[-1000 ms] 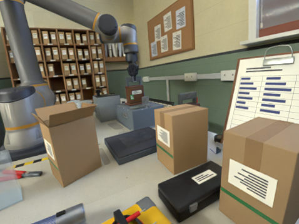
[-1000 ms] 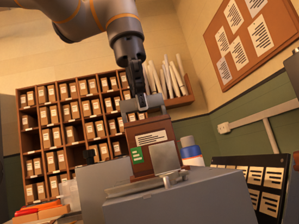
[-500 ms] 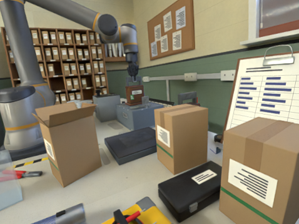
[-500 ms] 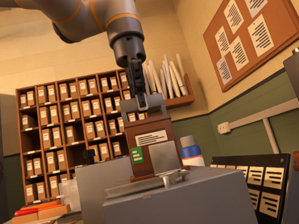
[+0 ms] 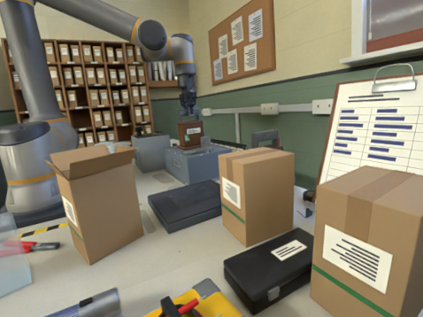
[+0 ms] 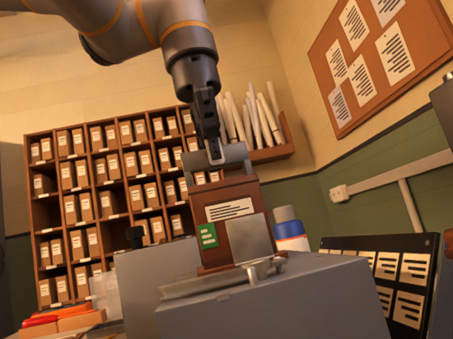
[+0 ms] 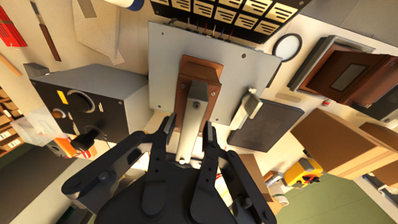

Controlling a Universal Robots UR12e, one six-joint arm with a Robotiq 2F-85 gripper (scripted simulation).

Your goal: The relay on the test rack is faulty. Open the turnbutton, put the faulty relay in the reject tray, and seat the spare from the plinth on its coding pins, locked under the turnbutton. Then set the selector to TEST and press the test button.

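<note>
My gripper point(image 7: 187, 130) point(image 6: 215, 154) point(image 5: 189, 109) is open and holds nothing. It stands at the grey handle point(image 7: 192, 119) point(image 6: 216, 158) on top of a brown relay point(image 6: 228, 220) point(image 5: 190, 133) point(image 7: 198, 81). That relay sits upright on the grey test rack point(image 6: 272, 296) point(image 5: 197, 160) point(image 7: 207, 72). The turnbutton point(image 7: 247, 108) point(image 6: 263, 267) stands at the rack's edge, beside the relay. A second brown relay point(image 7: 346, 77) stands on a plinth on the right in the wrist camera. The control box point(image 7: 85, 100) point(image 5: 150, 149) with selector knob point(image 7: 83, 140) point(image 6: 134, 234) stands to the left of the rack.
Behind the rack are a shelf wall of small boxes point(image 5: 95, 91) and a green wainscot. Cardboard boxes point(image 5: 256, 191) point(image 5: 95, 200) point(image 5: 367, 240), a dark flat tray point(image 5: 188, 204) and a black case point(image 5: 270, 266) stand on the bench nearer the side camera.
</note>
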